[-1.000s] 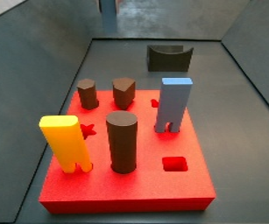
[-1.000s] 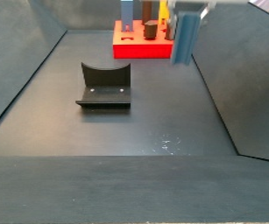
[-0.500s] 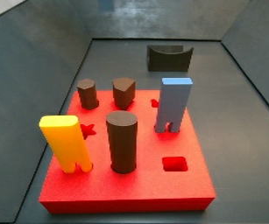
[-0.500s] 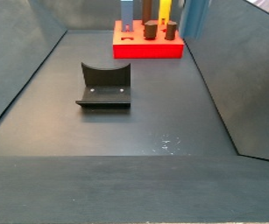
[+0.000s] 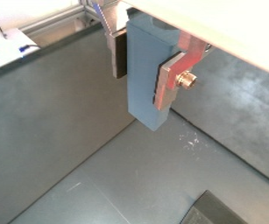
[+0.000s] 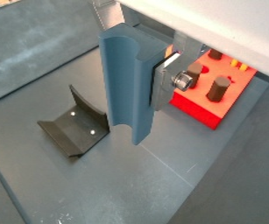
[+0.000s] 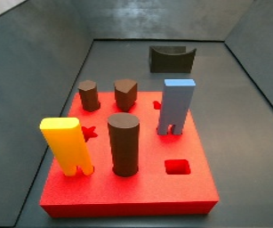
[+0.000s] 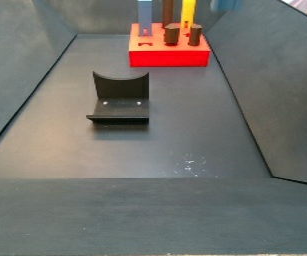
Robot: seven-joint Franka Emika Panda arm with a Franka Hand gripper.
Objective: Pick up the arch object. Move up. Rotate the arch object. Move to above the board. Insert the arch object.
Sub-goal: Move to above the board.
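One arch object (image 6: 127, 83) hangs clamped upright between the gripper (image 6: 143, 80) fingers, high above the floor and off to the side of the board (image 6: 214, 101). It has risen almost out of one side view, so the lift looks done; rotation comes next.

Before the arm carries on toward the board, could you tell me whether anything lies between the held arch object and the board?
Nothing visible does. The gripper holds the arch object above the floor. In a wrist view only bare floor lies between it and the board. The fixture sits off to the other side.
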